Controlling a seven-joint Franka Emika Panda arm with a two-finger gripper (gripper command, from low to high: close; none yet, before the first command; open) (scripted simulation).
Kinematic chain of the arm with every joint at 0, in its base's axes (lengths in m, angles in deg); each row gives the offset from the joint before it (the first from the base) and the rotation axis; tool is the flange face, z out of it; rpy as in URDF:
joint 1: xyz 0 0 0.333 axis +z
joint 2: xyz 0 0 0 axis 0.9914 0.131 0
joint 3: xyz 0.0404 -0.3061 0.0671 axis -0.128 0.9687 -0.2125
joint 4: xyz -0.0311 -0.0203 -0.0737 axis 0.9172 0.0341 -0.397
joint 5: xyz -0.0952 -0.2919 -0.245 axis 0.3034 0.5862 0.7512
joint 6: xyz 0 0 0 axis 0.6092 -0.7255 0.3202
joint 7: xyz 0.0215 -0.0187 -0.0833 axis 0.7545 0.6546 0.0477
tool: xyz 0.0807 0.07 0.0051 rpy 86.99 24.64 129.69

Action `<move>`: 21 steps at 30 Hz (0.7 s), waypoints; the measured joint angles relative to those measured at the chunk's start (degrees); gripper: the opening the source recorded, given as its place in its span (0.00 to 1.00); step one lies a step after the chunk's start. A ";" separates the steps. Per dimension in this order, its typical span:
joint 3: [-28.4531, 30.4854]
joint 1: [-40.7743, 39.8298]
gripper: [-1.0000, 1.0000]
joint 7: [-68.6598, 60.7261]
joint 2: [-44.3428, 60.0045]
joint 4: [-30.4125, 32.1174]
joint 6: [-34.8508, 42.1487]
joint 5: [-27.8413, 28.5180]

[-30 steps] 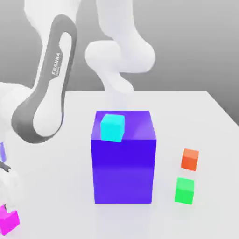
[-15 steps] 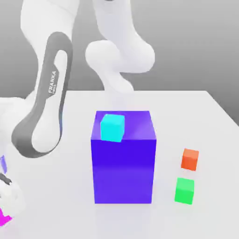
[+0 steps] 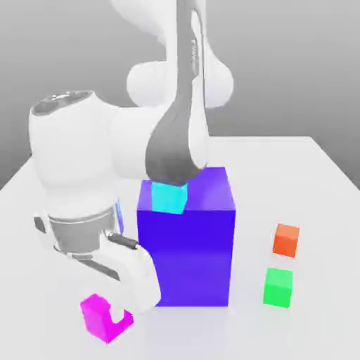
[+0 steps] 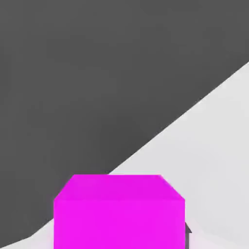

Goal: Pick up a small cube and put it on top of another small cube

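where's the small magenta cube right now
The small magenta cube is low on the exterior view's left, held in the shut gripper, just left of the big blue-purple block.

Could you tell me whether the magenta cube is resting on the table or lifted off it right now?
Lifted, it appears: in the exterior view the magenta cube sits clamped in the shut end effector, tilted rather than flat on the table.

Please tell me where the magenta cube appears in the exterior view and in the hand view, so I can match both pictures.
Exterior view: the magenta cube is low, toward the exterior view's left, beside the big blue block.
Hand view: it sits close up at.
Shared landmark: the white table, also at.
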 joint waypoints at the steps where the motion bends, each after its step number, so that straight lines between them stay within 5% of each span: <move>1: -0.62 1.09 0.00 2.25 -0.98 0.68 -0.22 0.59; 17: -10.58 18.24 0.00 47.37 -13.36 12.04 -3.39 22.16; 21: -12.35 20.82 0.00 52.13 -13.51 16.24 -1.70 20.82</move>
